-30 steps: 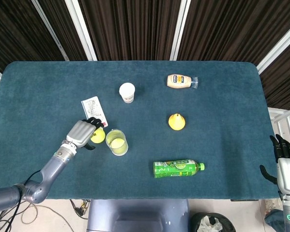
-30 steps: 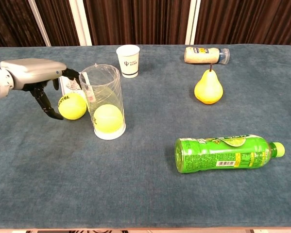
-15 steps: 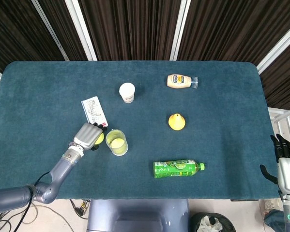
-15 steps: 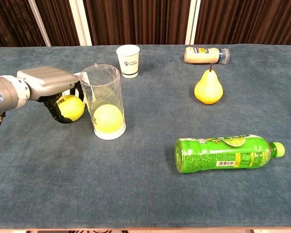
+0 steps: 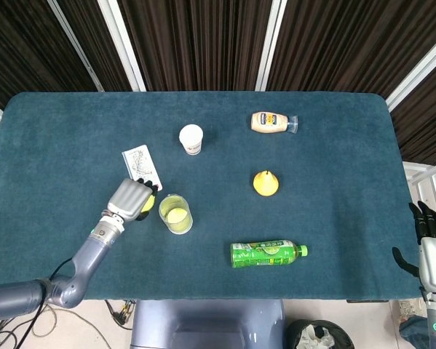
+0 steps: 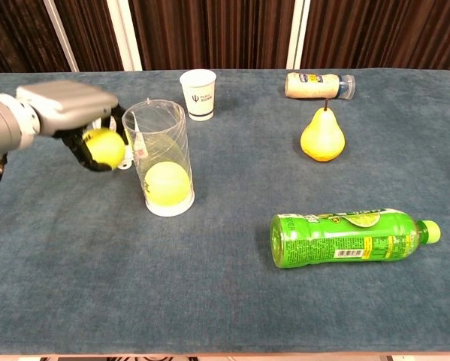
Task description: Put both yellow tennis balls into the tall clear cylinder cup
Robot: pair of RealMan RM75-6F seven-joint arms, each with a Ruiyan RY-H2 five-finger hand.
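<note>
The tall clear cylinder cup (image 6: 161, 154) (image 5: 176, 214) stands upright near the table's front left, with one yellow tennis ball (image 6: 167, 183) (image 5: 176, 214) resting at its bottom. My left hand (image 6: 68, 107) (image 5: 131, 197) grips the second tennis ball (image 6: 104, 146) (image 5: 146, 205) and holds it off the cloth, just left of the cup and below its rim. My right hand (image 5: 429, 236) hangs off the table's right edge with its fingers apart, holding nothing.
A white paper cup (image 6: 198, 93) stands behind the clear cup. A white packet (image 5: 140, 166) lies behind my left hand. A pear (image 6: 322, 135), a mayonnaise bottle (image 6: 318, 85) and a green bottle (image 6: 348, 237) lying on its side sit to the right.
My left hand closed over the second tennis ball on the cloth and has lifted it up beside the cup. The right hand has barely moved.
</note>
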